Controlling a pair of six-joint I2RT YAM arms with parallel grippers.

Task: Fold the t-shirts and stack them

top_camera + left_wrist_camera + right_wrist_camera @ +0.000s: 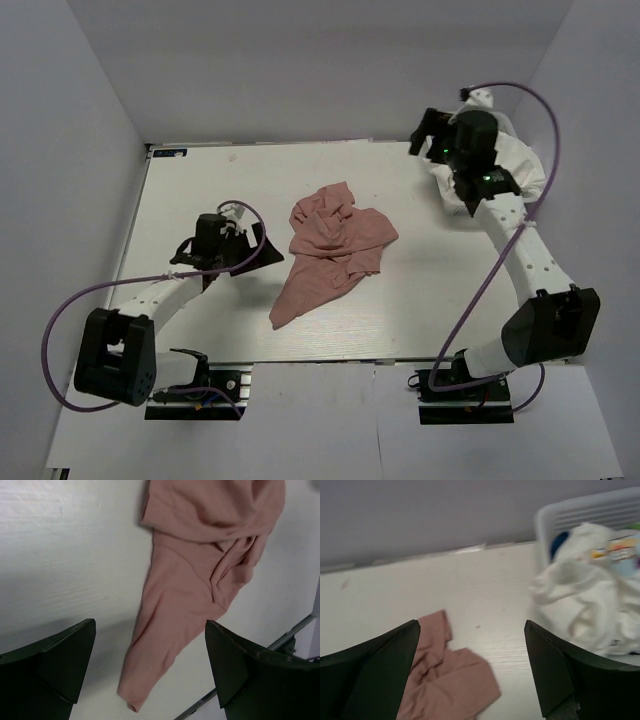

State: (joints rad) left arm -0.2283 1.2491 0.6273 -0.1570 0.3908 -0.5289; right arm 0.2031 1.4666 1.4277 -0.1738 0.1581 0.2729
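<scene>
Jaws on both arms stand released, gripping nothing. We judge the task barely begun: neither tee is folded and no stack exists. Our dusty pink cloth t-shirt (330, 250) lies crumpled in the middle of the pale bench (200, 180), bunched at its far end, one tail trailing nearward. Our rumpled white t-shirt (580, 600), coloured print showing, sits heaped in a white slatted plastic basket (600, 507) at the far right.

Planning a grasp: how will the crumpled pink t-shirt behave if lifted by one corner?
Probably floppy: the pink t-shirt lies in soft folds, so it should drape. Likely light, being thin cloth; a push would probably bunch it.
</scene>
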